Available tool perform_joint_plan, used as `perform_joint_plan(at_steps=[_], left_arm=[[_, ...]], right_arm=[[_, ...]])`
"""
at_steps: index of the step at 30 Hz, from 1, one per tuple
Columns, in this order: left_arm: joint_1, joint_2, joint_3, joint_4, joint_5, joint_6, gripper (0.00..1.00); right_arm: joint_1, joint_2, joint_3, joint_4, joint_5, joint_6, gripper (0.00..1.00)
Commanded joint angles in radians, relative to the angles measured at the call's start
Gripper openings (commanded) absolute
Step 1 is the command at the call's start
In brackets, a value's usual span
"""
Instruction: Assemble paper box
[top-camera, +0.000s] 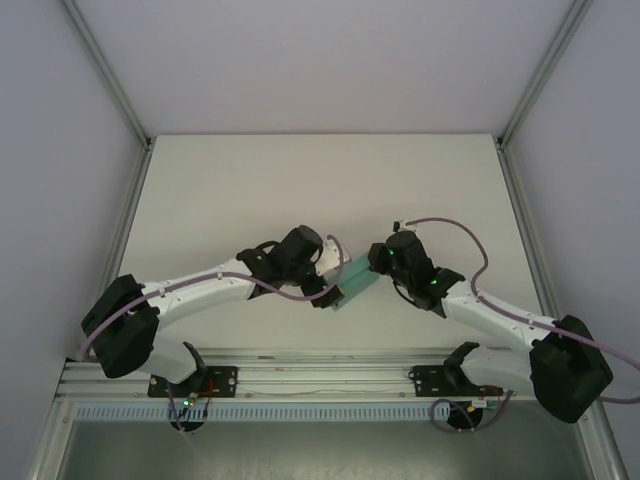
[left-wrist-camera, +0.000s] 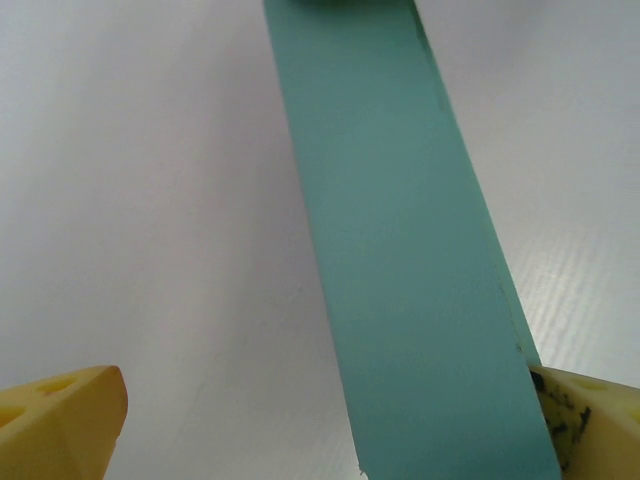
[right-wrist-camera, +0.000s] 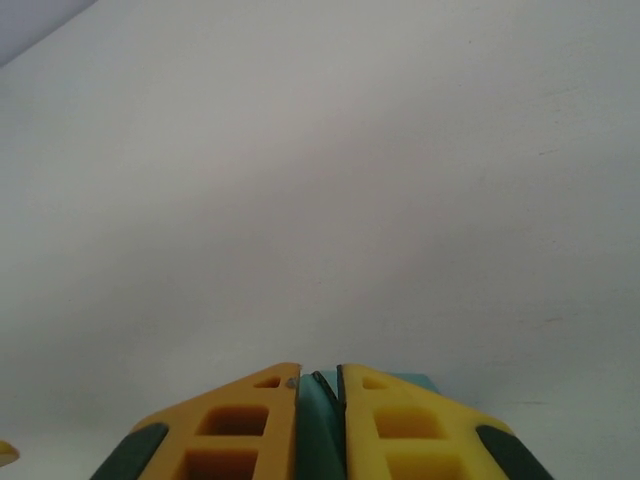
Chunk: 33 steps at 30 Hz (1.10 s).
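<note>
The teal-green paper box (top-camera: 352, 285) hangs between my two grippers at the middle of the table, near its front. In the left wrist view the paper box (left-wrist-camera: 410, 260) runs as a long teal panel from the top edge down between my wide-spread yellow fingers (left-wrist-camera: 60, 420). My left gripper (left-wrist-camera: 330, 425) is open, and the card's edge rests against its right finger. My right gripper (right-wrist-camera: 318, 378) is shut on the paper box (right-wrist-camera: 322, 425), a folded edge of teal card pinched between its yellow pads. In the top view the right gripper (top-camera: 376, 268) meets the box's upper right end.
The white table (top-camera: 300, 180) stretches away behind the grippers. Grey walls and metal frame posts (top-camera: 125, 215) border it left and right. An aluminium rail (top-camera: 320, 375) with the arm bases runs along the near edge.
</note>
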Motion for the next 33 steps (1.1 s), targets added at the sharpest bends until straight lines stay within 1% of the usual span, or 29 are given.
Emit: perform_joint_plan(at_steps=[1,8,12,15,17,18,20,24,26,28,31,33], left_arm=[[0.015,0.046,0.025,-0.029,0.128,0.011,1.00],[0.029,0.102,0.103,-0.103,0.226,0.004,1.00],[0.030,0.097,0.128,-0.093,0.227,-0.033,1.00],[0.031,0.067,0.132,-0.074,0.191,-0.077,1.00],[0.031,0.040,0.125,-0.055,0.137,-0.130,1.00],[0.030,0.026,0.121,-0.052,0.098,-0.162,1.00],[0.030,-0.012,0.106,-0.047,-0.014,-0.259,1.00],[0.035,-0.093,0.054,-0.080,-0.140,-0.398,1.00],[0.038,-0.132,0.024,-0.094,-0.154,-0.438,1.00],[0.040,-0.156,-0.010,-0.089,-0.133,-0.448,1.00],[0.040,-0.150,-0.048,-0.092,-0.149,-0.460,0.99],[0.046,-0.132,-0.071,-0.084,-0.162,-0.473,0.95]], right_arm=[[0.021,0.032,-0.053,-0.141,-0.099,0.016,0.11],[0.023,0.032,-0.078,-0.128,-0.085,0.033,0.09],[0.024,0.031,-0.079,-0.132,-0.073,0.036,0.08],[0.024,0.028,-0.078,-0.136,-0.057,0.037,0.08],[0.024,0.027,-0.079,-0.138,-0.047,0.039,0.08],[0.024,0.027,-0.080,-0.138,-0.046,0.040,0.08],[0.024,0.027,-0.082,-0.138,-0.038,0.047,0.08],[0.025,0.027,-0.089,-0.135,-0.028,0.049,0.09],[0.025,0.027,-0.089,-0.136,-0.023,0.049,0.09],[0.025,0.027,-0.088,-0.136,-0.021,0.046,0.09],[0.024,0.027,-0.088,-0.135,-0.018,0.046,0.09],[0.024,0.027,-0.089,-0.134,-0.019,0.046,0.09]])
